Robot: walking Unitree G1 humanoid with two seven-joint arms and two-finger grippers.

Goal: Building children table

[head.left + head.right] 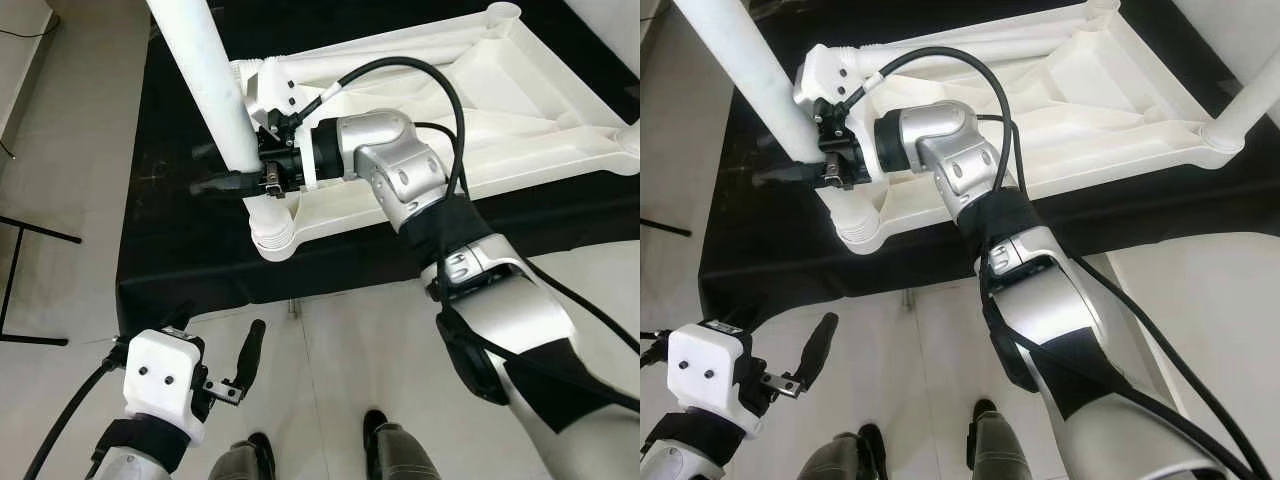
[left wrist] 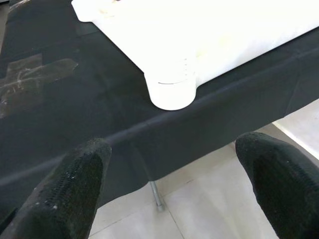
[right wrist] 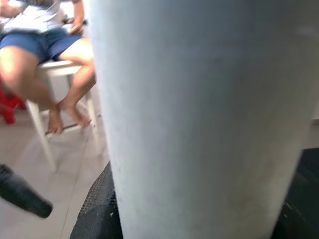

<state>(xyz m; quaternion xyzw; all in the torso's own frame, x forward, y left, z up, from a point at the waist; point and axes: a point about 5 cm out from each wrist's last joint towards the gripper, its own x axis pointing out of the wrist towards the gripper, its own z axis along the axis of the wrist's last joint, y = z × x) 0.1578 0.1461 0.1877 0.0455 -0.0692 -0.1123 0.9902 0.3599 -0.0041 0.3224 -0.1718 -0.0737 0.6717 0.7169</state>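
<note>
Left eye view: right gripper [image 1: 232,170] has its jaws clamped on a white table leg [image 1: 205,75], cut off at the top, just above the corner socket [image 1: 272,235] of the upturned white table [image 1: 450,110] on the black tabletop [image 1: 170,230]. Left wrist view: left gripper [image 2: 174,186], jaws apart, hangs near that socket. Right wrist view: the leg blocks most; a seated person [image 3: 47,45] beyond.

R arm [image 1: 400,165]: silver shell w/ screws, black joint sleeves, thick black cable looping over it at centre frame. L hand [image 1: 235,375] lower left: white boxy wrist housing, two dark dots, long black fingers.
</note>
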